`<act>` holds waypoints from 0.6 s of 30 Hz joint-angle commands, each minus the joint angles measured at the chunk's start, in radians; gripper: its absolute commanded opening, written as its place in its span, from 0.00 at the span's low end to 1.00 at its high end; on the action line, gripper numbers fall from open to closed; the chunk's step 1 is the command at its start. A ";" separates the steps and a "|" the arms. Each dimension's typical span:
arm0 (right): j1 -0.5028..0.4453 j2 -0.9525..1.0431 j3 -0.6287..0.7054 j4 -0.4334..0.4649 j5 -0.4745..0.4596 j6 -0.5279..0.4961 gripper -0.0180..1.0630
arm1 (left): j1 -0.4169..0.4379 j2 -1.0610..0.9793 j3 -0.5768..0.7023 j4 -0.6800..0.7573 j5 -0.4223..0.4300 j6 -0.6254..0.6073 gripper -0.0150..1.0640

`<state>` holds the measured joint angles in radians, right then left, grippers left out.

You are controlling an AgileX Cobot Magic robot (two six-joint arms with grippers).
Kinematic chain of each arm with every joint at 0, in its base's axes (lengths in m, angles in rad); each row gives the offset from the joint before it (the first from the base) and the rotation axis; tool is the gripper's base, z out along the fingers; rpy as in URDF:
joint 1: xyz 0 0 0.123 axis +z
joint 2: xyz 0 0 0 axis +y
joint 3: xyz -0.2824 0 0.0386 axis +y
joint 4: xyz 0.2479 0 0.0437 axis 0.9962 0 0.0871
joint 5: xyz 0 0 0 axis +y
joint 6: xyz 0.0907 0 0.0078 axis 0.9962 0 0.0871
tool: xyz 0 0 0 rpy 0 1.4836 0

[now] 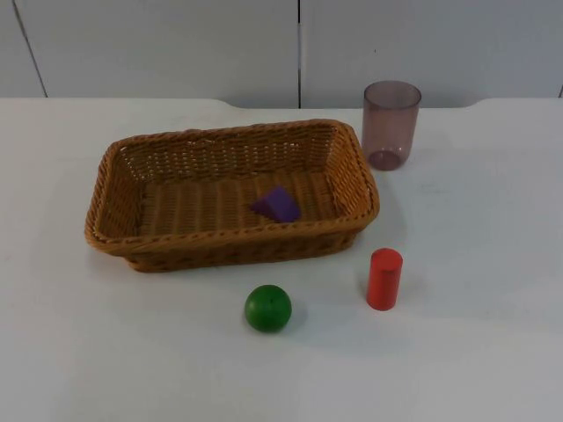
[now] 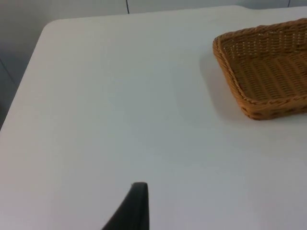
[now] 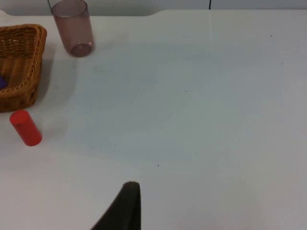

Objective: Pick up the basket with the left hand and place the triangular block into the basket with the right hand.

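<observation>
The basket (image 1: 230,195) lay flat on the desk (image 1: 475,334), long axis across it, with the purple triangular block (image 1: 277,205) already inside, toward the end nearest the cup (image 1: 391,123). Both arms waited well clear: the left gripper (image 2: 136,206) off the basket's far end, the right gripper (image 3: 125,203) to the right of the red cylinder (image 3: 26,127). Whether the jaws were open or holding anything I could not tell.

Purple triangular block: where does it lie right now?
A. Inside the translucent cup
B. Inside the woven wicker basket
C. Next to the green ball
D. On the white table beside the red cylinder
B: in the top view the purple triangular block rests on the floor of the woven wicker basket.
</observation>
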<state>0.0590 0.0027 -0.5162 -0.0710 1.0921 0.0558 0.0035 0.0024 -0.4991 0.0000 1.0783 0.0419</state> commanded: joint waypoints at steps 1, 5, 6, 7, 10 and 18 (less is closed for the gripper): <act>-0.004 -0.003 0.002 -0.005 -0.013 0.004 0.99 | -0.004 -0.002 0.005 0.000 -0.003 -0.008 0.99; -0.004 -0.003 0.002 -0.005 -0.013 0.004 0.99 | -0.004 -0.002 0.005 0.008 -0.003 -0.024 0.99; -0.004 -0.003 0.002 -0.005 -0.013 0.004 0.99 | -0.004 -0.002 0.005 0.008 -0.003 -0.024 0.99; -0.004 -0.003 0.002 -0.005 -0.013 0.004 0.99 | -0.004 -0.002 0.005 0.008 -0.003 -0.024 0.99; -0.004 -0.003 0.002 -0.005 -0.013 0.004 0.99 | -0.004 -0.002 0.005 0.008 -0.003 -0.024 0.99; -0.004 -0.003 0.002 -0.005 -0.013 0.004 0.99 | -0.004 -0.002 0.005 0.035 -0.003 -0.062 0.99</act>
<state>0.0590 0.0027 -0.5162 -0.0710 1.0921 0.0597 0.0035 0.0024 -0.4991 0.0159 1.0783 0.0000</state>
